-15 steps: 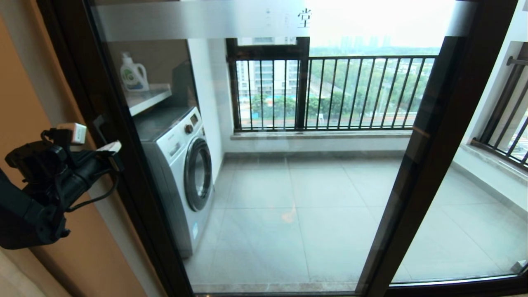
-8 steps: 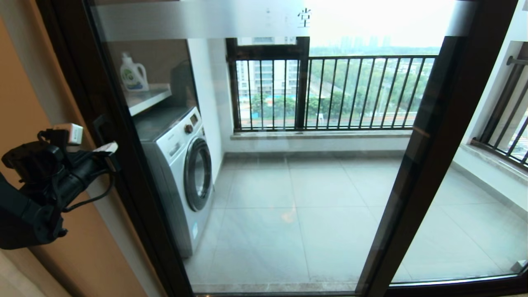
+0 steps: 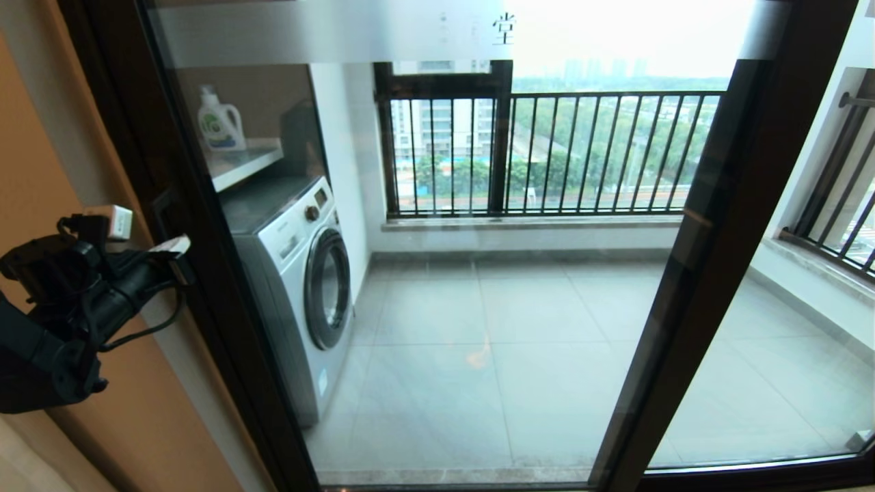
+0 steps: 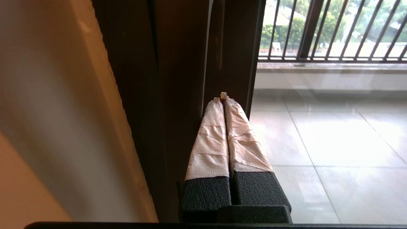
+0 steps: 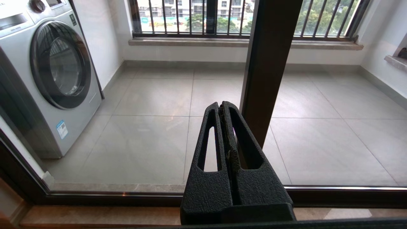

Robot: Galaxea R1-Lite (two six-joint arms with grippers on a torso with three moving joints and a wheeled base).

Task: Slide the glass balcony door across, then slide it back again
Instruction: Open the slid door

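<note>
The glass balcony door [image 3: 478, 307] fills the head view, a clear panel in a dark frame, with its left upright [image 3: 205, 260] beside the wall. A short dark bar handle [image 3: 163, 210] sits on that upright. My left gripper [image 3: 181, 244] is shut, and its paper-wrapped fingers [image 4: 210, 136] are pressed together with nothing between them. Their tips [image 4: 222, 96] rest against the dark upright [image 4: 229, 47] just below the handle. My right gripper [image 5: 222, 106] is also shut and empty. It is held low in front of the glass near the bottom rail, outside the head view.
An orange wall [image 3: 41, 171] lies left of the door. Behind the glass are a washing machine [image 3: 301, 273], a detergent bottle [image 3: 220, 121] on a shelf and a railed window [image 3: 547, 150]. A second dark upright [image 3: 711, 239] crosses at the right. The floor track [image 5: 95, 194] runs along the bottom.
My left gripper has drifted slightly to the left. Its fingers stay shut. Nothing else has moved.
</note>
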